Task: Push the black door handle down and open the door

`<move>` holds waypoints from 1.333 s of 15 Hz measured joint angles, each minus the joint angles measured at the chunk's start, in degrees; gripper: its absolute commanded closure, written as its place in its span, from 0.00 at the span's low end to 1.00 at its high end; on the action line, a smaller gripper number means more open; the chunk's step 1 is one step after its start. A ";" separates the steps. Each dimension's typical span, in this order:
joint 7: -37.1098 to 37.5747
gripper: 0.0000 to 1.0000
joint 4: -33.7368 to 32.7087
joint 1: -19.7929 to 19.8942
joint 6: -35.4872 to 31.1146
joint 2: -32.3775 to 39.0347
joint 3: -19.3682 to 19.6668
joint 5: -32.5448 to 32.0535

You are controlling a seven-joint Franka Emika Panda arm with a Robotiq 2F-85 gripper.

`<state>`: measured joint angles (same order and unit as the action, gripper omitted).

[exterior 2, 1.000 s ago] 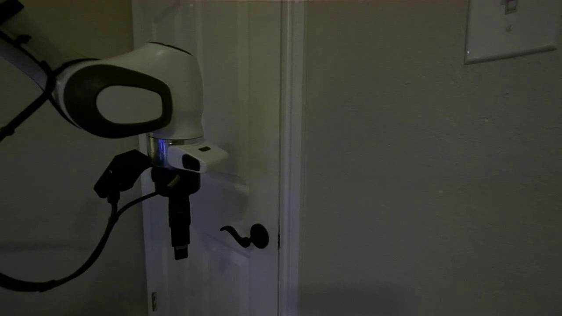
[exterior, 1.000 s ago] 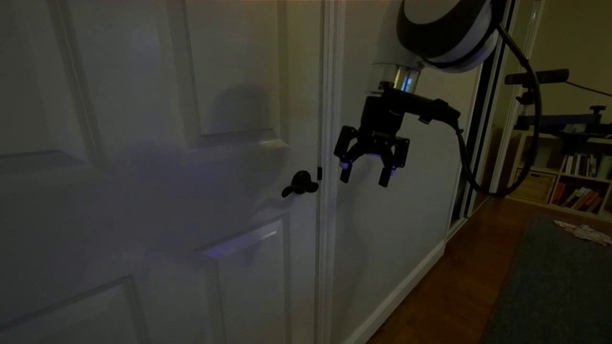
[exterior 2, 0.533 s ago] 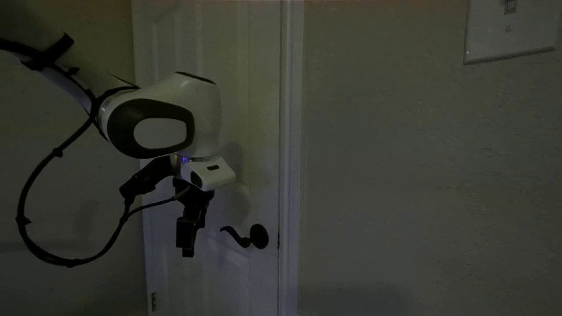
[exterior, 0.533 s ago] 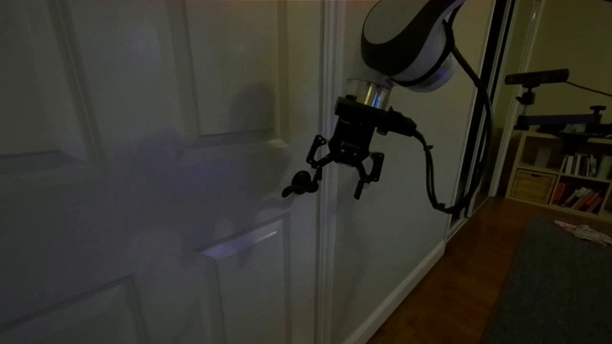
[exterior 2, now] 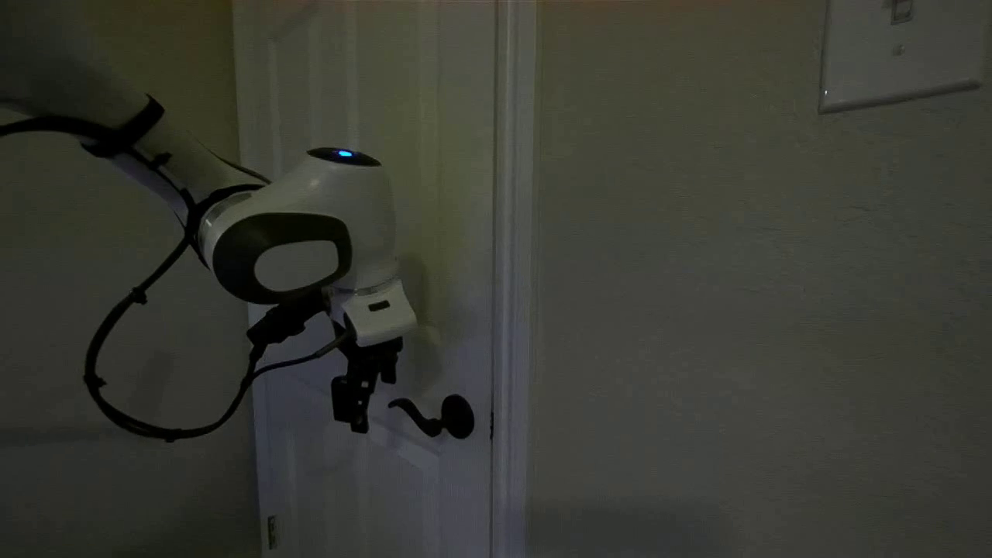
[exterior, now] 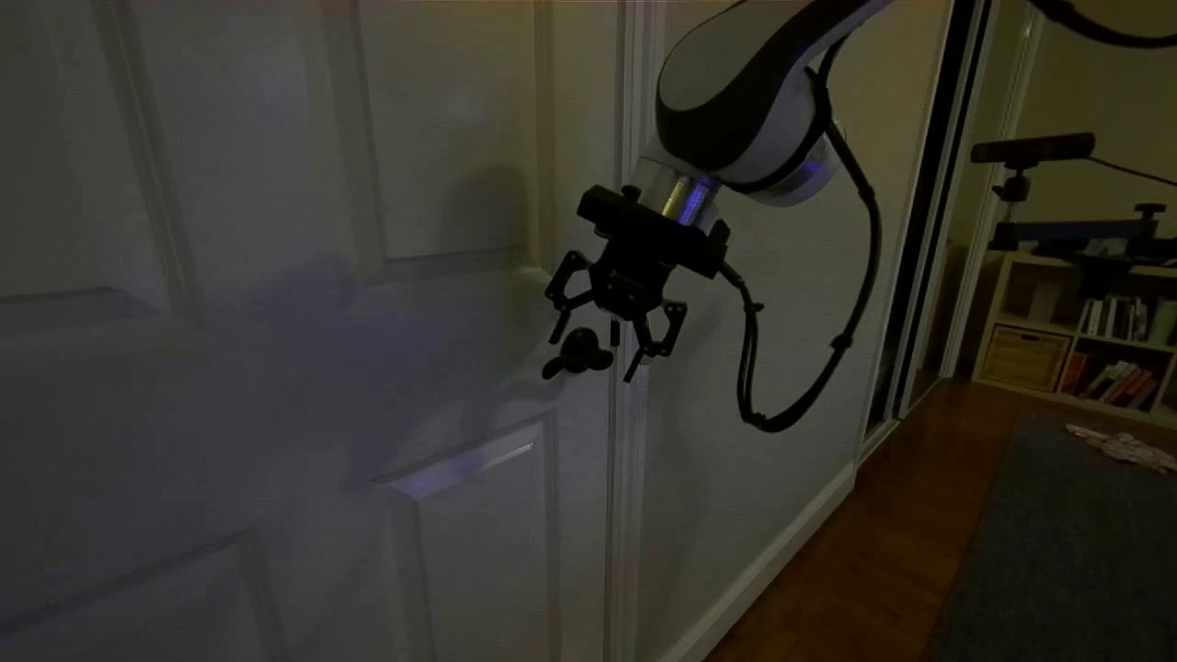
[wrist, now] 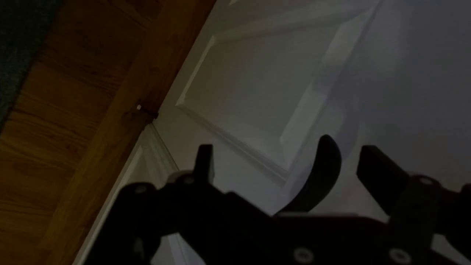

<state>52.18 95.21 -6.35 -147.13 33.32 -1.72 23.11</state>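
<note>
The door [exterior: 294,386] is white with raised panels and stands shut in its frame; it also shows in an exterior view [exterior 2: 457,232] and the wrist view [wrist: 257,84]. The black door handle [exterior: 579,353] has its lever roughly level, pointing left from the round rose in an exterior view [exterior 2: 457,417]. My gripper [exterior: 593,359] is open, tilted, just above and in front of the handle; it also shows in an exterior view [exterior 2: 363,415]. In the wrist view the lever [wrist: 320,176] appears between the open fingers [wrist: 287,148], untouched. Its base is hidden behind the gripper body.
The door frame [exterior: 630,478] and white wall [exterior: 736,460] stand beside the handle. A light switch [exterior 2: 899,51] is on the wall. A black cable [exterior: 782,423] loops from the arm. A bookshelf [exterior: 1071,345] and dark rug [exterior: 1057,552] are farther off.
My gripper has moved from beside the door frame towards the handle and tilted, with its fingers staying open. The handle and door have not moved.
</note>
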 measured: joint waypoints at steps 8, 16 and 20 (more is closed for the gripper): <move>3.45 0.20 -1.88 -0.64 -7.58 4.03 -0.25 0.06; 4.18 0.68 -3.14 -0.43 -12.04 5.30 0.15 0.06; 4.19 0.90 -2.86 -0.39 -12.06 5.30 0.20 0.06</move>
<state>56.37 92.36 -6.74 -159.19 38.62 -1.53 23.17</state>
